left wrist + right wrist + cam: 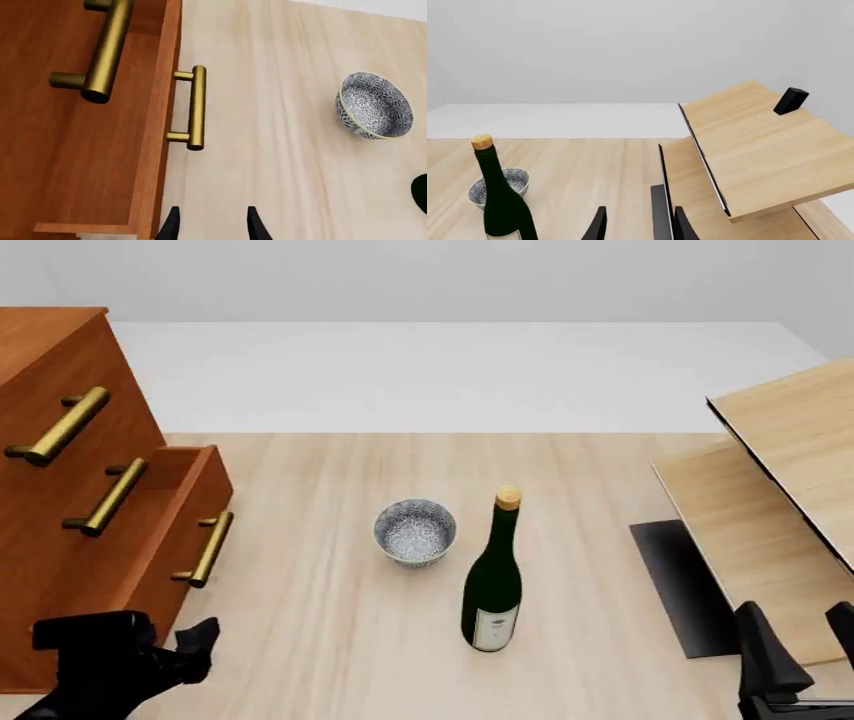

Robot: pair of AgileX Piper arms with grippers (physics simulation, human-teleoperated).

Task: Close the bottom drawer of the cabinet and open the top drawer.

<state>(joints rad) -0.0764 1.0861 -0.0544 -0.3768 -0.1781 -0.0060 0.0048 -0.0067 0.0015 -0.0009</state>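
We are hovering the left claw (pixel 200 632), fingers spread and empty, near the bottom drawer (pixel 187 515), which is sticking out of the cabinet (pixel 47 360); the top drawer (pixel 80 390) beyond is sitting closed, both steps pending.

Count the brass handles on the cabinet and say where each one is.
3: top drawer's handle, middle drawer's handle, and bottom drawer's handle, on the pulled-out drawer. None seems hidden.

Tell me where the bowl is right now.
In the front view the bowl sits mid-table, just left of the wine bottle and right of the open bottom drawer.
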